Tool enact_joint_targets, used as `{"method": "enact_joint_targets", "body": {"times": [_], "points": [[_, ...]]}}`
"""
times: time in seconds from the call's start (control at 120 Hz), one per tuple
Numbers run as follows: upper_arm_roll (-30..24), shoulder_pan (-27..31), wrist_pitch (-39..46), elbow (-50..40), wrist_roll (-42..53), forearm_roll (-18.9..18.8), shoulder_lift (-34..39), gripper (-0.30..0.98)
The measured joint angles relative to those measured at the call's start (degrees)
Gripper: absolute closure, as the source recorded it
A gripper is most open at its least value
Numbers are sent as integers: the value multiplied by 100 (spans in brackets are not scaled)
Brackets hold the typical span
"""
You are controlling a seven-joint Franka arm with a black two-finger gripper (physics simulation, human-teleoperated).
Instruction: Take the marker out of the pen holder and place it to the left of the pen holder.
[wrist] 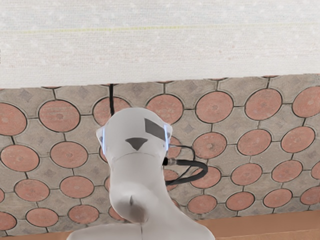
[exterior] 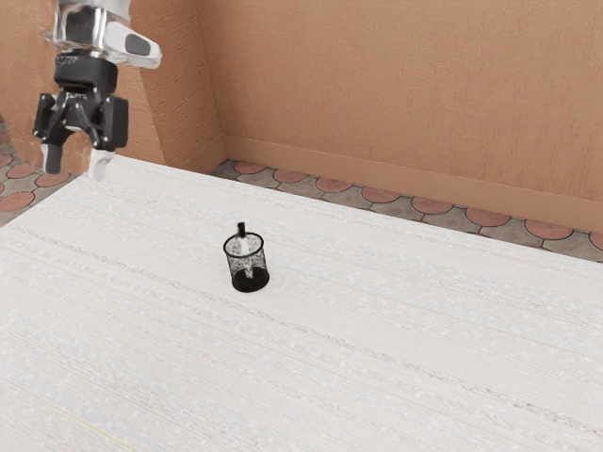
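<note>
Gripper [exterior: 77,162] raised near the table's [exterior: 377,330] edge, well apart from the work; fingers stand wide apart, nothing between them; marker [exterior: 241,229] stands inside the upright mesh pen holder [exterior: 251,281], dark end above the rim, the holder's wall presumably keeping it from falling; that exposed end appears the likely grasp; a straight lift is advised, lest the holder tip.

I see rough, orange-tan walls [exterior: 405,85] with a plain baseboard [exterior: 377,172] along the foot. Below me spreads a floor [wrist: 215,107] of round, reddish tiles in grey-brown stone, beside a white, faintly streaked table [exterior: 424,358] under soft light.
</note>
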State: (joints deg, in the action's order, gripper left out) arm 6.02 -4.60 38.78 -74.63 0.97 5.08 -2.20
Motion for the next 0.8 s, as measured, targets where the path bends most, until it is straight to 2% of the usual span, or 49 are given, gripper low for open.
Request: {"method": "enact_joint_targets", "body": {"times": [0.125,0.217,0.3,0.467,0.642,0.8], "points": [[-27,406,1637,-422,52,98,-236,0],[-108,573,2625,-416,85,150,-999,0],[-216,499,3565,-452,113,148,-1517,0],[-159,-73,5055,-80,153,162,-2480,0],[-139,-110,6769,-1028,199,-32,-2468,0],[-158,-6,8115,-1184,301,-77,-2605,0]]}}
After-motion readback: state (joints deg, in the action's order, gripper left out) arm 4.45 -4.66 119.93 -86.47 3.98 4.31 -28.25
